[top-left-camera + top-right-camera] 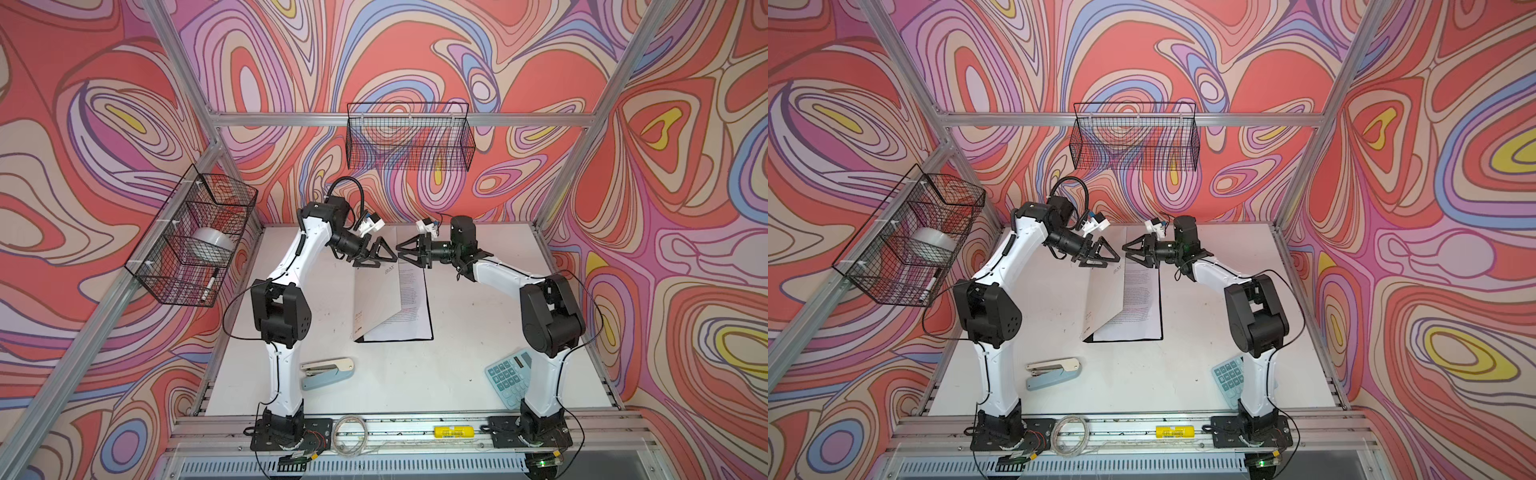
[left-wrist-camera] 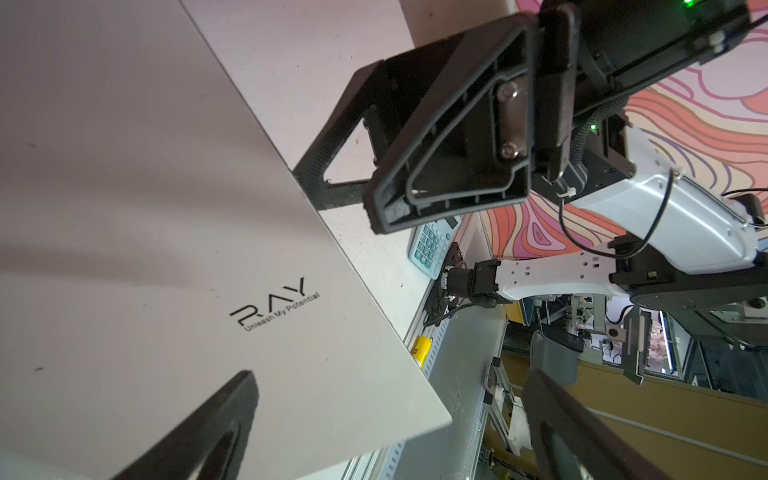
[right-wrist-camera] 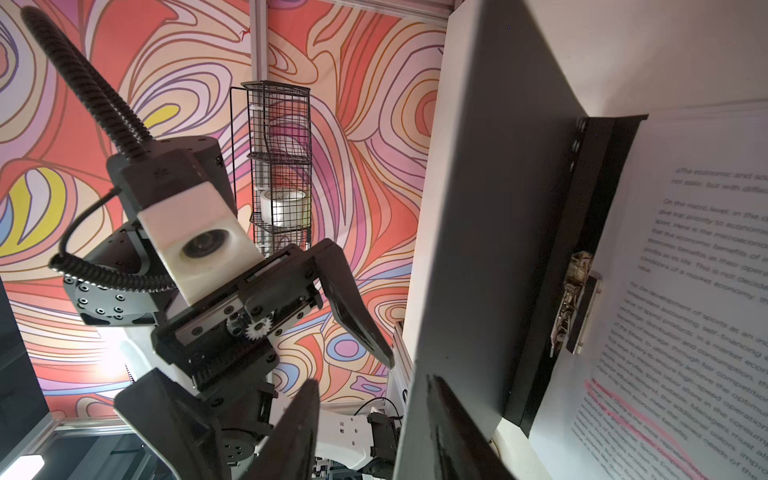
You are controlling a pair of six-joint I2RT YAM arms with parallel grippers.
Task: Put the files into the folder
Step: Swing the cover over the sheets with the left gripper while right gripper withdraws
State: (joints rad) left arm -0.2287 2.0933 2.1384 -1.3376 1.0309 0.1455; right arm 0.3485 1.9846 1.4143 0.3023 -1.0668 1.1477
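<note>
White table (image 1: 478, 345) carries the folder (image 1: 376, 299), cover raised, files (image 1: 415, 305) inside. Left gripper (image 1: 377, 262) fingers spread wide, holding nothing; right gripper (image 1: 400, 252) fingers part-spread astride the cover's edge.

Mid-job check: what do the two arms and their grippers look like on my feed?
The left arm and right arm match: white shells, bulky black joint housings, thin black cables looping outside. The left gripper and right gripper are black, each with two open triangular-frame fingers and a white camera block at the wrist. A ribbed black hose arches over the left wrist.
</note>
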